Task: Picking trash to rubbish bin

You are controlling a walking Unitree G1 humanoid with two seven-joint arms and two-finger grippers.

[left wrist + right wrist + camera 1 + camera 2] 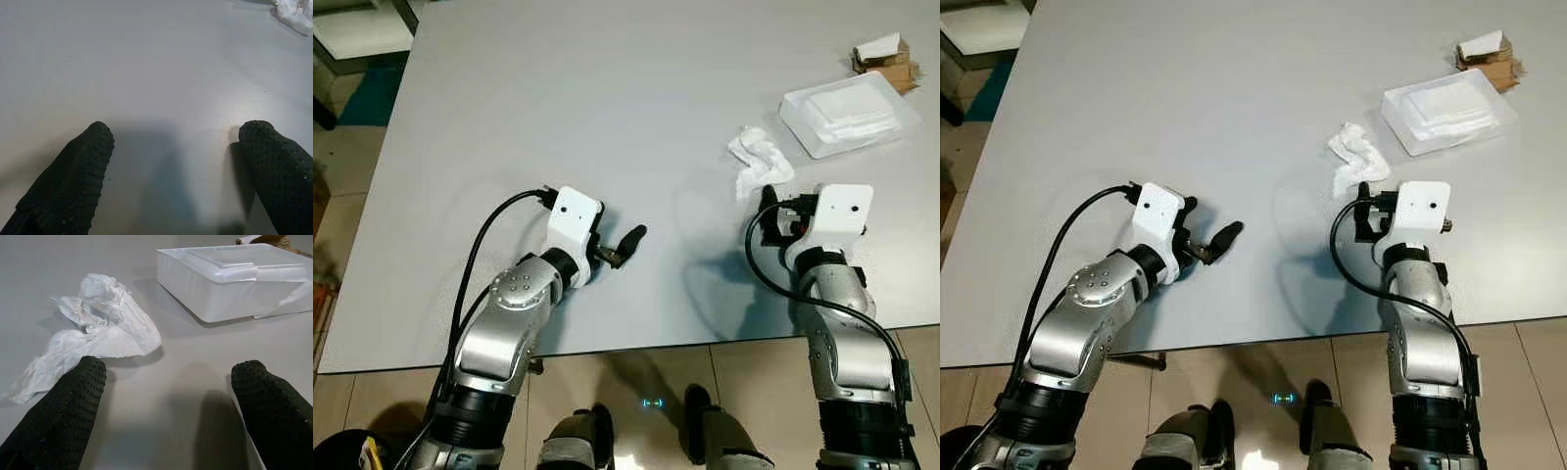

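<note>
Right gripper [166,411] spread wide, low over table [558,117]; crumpled tissue [93,333] at its 11 o'clock, touching 1 finger. Shift toward 11, centre tissue, then close. Left gripper [171,181] wide, idle.

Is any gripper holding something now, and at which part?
Nothing is held. Left gripper and right gripper have open jaws; the crumpled tissue lies free.

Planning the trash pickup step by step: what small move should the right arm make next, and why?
Probably ease the right gripper forward and slightly left to straddle the crumpled tissue. Its fingers are open, the tissue lies just ahead by one fingertip, and the plastic container sits apart.
</note>
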